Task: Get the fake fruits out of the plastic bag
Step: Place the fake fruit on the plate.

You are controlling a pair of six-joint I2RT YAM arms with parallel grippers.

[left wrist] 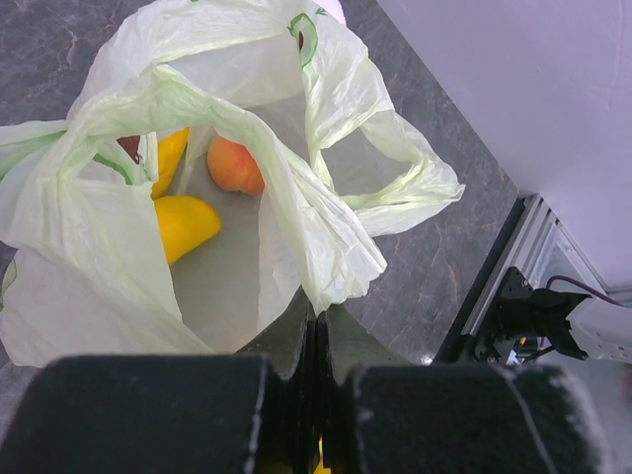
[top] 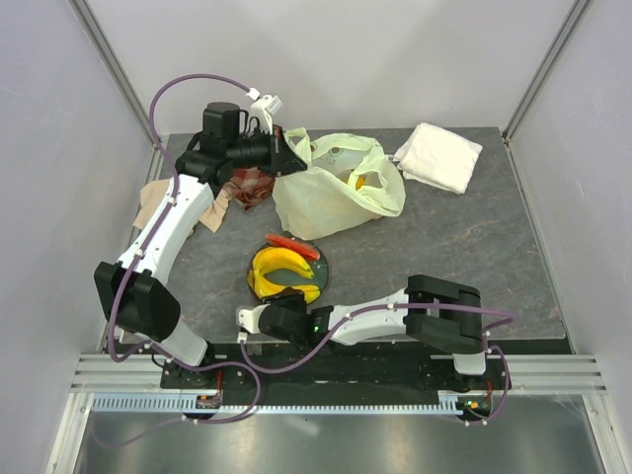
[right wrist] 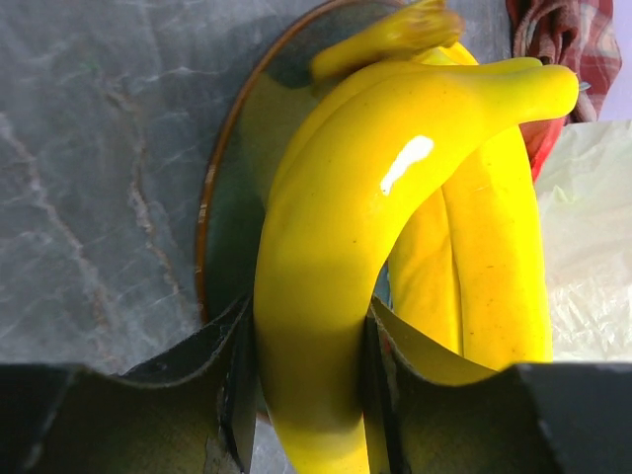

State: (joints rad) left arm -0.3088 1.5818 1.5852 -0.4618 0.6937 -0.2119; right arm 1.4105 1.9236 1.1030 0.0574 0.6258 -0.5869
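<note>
White arm shells [top: 184, 209], black joints [top: 136, 296], purple cables [top: 188, 82], black left claw [left wrist: 318, 331]

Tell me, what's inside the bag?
A peach and yellow fruits lie inside the bag. Its crinkly folds cover the rest, so more could be hiding there.
</note>
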